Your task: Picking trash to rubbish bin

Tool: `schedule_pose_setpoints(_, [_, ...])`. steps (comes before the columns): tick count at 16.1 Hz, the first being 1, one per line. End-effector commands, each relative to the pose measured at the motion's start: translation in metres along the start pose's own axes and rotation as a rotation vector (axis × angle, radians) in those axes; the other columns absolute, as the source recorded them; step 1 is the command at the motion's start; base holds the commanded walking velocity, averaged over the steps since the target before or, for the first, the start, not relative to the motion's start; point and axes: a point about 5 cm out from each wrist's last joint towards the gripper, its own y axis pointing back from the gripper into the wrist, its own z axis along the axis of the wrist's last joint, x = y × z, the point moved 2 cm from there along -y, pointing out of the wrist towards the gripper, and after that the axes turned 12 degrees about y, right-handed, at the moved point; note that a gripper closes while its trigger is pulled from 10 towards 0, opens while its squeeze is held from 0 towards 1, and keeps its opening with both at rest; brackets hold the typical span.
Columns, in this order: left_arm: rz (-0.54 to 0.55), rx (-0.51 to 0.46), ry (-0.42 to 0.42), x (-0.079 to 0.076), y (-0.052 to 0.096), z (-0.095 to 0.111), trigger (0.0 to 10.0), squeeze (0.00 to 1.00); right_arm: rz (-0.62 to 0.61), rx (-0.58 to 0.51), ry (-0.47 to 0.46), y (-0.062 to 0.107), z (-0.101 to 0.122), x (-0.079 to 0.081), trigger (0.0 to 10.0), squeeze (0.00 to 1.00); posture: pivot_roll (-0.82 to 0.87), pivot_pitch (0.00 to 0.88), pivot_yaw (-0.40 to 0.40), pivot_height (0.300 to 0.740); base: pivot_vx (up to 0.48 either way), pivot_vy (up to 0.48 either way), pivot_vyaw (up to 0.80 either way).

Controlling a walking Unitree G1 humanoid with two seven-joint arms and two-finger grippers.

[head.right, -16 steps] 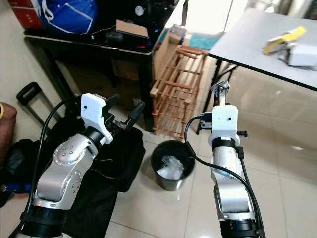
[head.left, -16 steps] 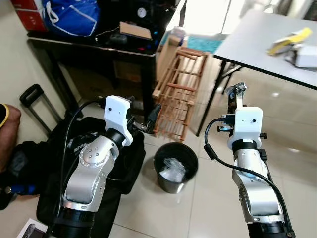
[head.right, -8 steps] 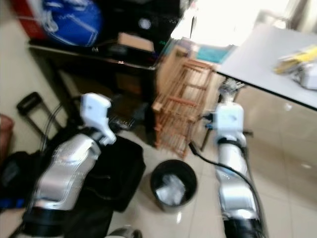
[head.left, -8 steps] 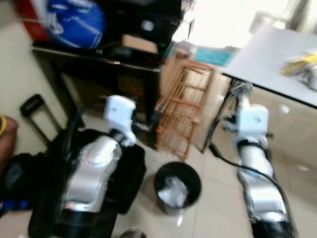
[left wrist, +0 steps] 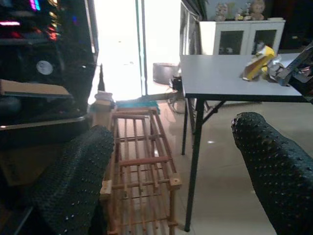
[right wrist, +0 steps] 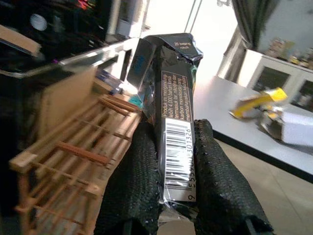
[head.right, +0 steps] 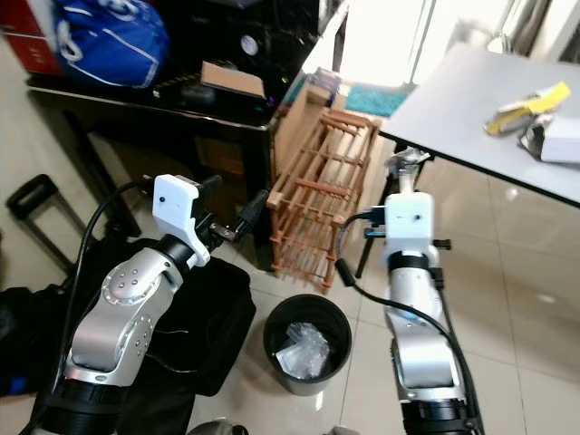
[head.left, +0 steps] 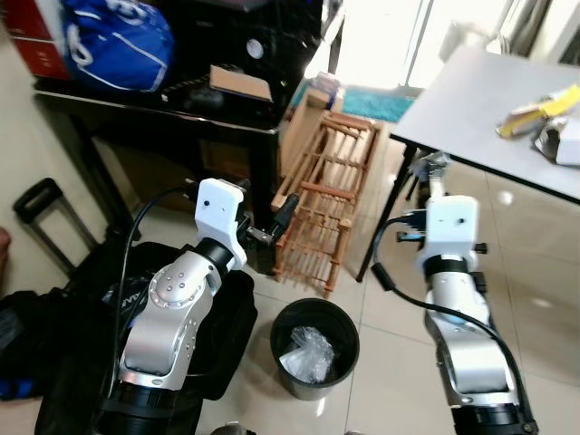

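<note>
The right gripper [right wrist: 178, 161] is holding a dark wrapper [right wrist: 173, 105] clamped upright in its jaws. The left gripper [left wrist: 168, 171] is idling with jaws apart. The bin [head.left: 313, 349] is sitting at seven o'clock of the wrapper — better to swing directly over its mouth before releasing.

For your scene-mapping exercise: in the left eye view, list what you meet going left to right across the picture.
Suitcase handle → left end effector → rubbish bin → right end effector → yellow packet on the grey table.
</note>
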Motion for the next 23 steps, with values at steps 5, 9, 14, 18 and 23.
schedule_pose_setpoints(5, [0.061, 0.143, 0.009, 0.019, 0.02, -0.039, 10.0, 0.0, 0.039, 0.122, -0.056, 0.002, -0.021, 0.012, 10.0, 0.0, 0.04, 0.106, 0.018, 0.74, 0.0, 0.0, 0.0])
schedule_pose_setpoints(9, [0.082, 0.245, -0.01, 0.031, 0.036, -0.063, 10.0, 0.0, 0.054, 0.18, -0.056, 0.004, -0.037, 0.019, 10.0, 0.0, 0.04, 0.14, 0.031, 0.74, 0.0, 0.0, 0.0])
schedule_pose_setpoints(14, [0.072, 0.341, -0.013, 0.032, 0.062, -0.082, 10.0, 0.0, 0.089, 0.322, -0.094, 0.013, -0.065, 0.031, 10.0, 0.0, 0.06, 0.244, 0.048, 0.74, 0.0, 0.0, 0.0])
schedule_pose_setpoints(18, [0.058, 0.371, -0.014, 0.027, 0.071, -0.086, 10.0, 0.0, 0.149, 0.409, -0.101, 0.026, -0.082, 0.047, 10.0, 0.0, 0.07, 0.306, 0.04, 0.74, 0.0, 0.0, 0.0])
schedule_pose_setpoints(23, [0.053, 0.366, 0.004, 0.017, 0.068, -0.088, 10.0, 0.0, 0.229, 0.508, -0.077, 0.038, -0.103, 0.06, 10.0, 0.0, 0.07, 0.314, 0.026, 0.74, 0.0, 0.0, 0.0])
